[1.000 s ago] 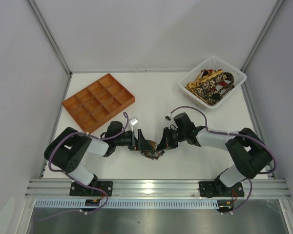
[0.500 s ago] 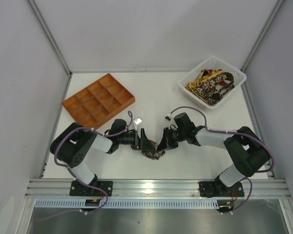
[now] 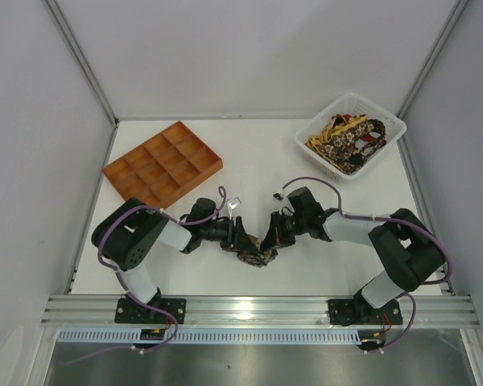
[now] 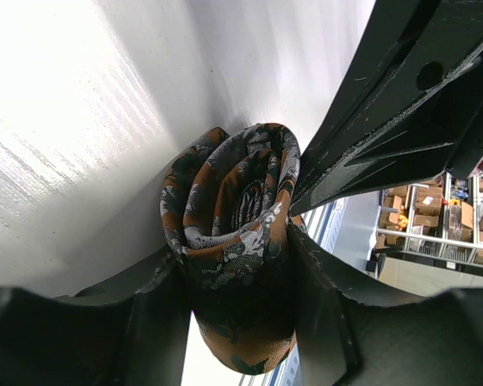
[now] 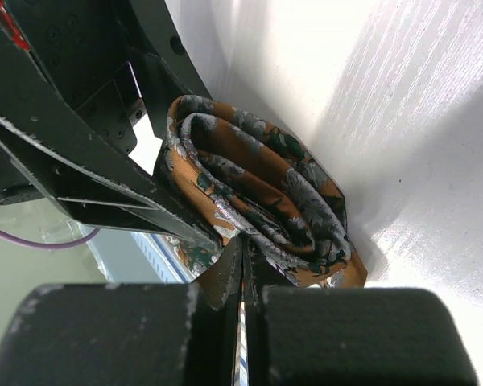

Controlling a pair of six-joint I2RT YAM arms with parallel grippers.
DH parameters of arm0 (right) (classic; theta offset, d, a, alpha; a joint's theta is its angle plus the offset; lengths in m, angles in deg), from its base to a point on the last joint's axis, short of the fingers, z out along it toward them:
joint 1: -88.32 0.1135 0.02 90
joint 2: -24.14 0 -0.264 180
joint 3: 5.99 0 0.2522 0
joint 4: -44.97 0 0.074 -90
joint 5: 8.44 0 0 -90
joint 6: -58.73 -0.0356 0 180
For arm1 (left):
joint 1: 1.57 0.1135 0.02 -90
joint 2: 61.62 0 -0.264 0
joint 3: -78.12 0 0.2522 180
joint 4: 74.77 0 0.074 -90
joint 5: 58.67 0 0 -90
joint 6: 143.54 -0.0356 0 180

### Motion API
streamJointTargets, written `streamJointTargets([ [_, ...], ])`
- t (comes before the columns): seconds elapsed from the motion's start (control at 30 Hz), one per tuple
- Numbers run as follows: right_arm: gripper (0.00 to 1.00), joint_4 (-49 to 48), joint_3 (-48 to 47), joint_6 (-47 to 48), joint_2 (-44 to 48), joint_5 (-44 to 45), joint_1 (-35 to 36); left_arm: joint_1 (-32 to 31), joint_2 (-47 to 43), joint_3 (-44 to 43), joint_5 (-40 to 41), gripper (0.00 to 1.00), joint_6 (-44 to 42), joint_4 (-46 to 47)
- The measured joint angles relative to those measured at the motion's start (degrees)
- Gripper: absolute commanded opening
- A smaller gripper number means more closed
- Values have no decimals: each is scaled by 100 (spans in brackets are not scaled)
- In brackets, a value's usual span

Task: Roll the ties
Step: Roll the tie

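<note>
Now, against one second ago: in the top view the left arm's elbow sits further right and closer to the middle of the table [image 3: 258, 161]. The left gripper [image 3: 243, 245] has pushed in toward the right gripper [image 3: 266, 241], and its jaws have narrowed from wide apart to a hold. The right arm is nearly unchanged. The rolled tie [image 3: 253, 257] stays at the same spot, near the front edge of the table, between the two grippers.

Left wrist view: the rolled tie [image 4: 233, 233] sits between the left gripper's fingers [image 4: 105, 314], which touch it on both sides and pinch it. The right gripper's black fingers cross the upper right of this view, their edge against the roll.

Right wrist view: the right gripper [image 5: 243, 273] is pressed together, with only a thin seam between its fingers. Its tip meets the lower edge of the rolled tie [image 5: 258, 189]; whether any fabric is caught in the seam, I cannot tell.

Orientation: the spiral end face shows in both wrist views, with orange, grey and dark layers wound inside each other. In the left wrist view the winding axis runs roughly along the left fingers, with the open spiral at their far end. In the right wrist view the coil looks like a squashed oval, its long side running upper left to lower right.

Other ties [image 3: 348, 141] lie heaped in the white basket [image 3: 306, 138] at the far right. The orange tray [image 3: 163, 165] is at the far left.
</note>
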Motion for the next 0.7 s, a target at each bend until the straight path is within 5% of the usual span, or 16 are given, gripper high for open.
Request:
streamJointTargets([
  [0.7,0,1541,35,273,1362,577,-4,-68,-31,-166,15,54,-66,-426],
])
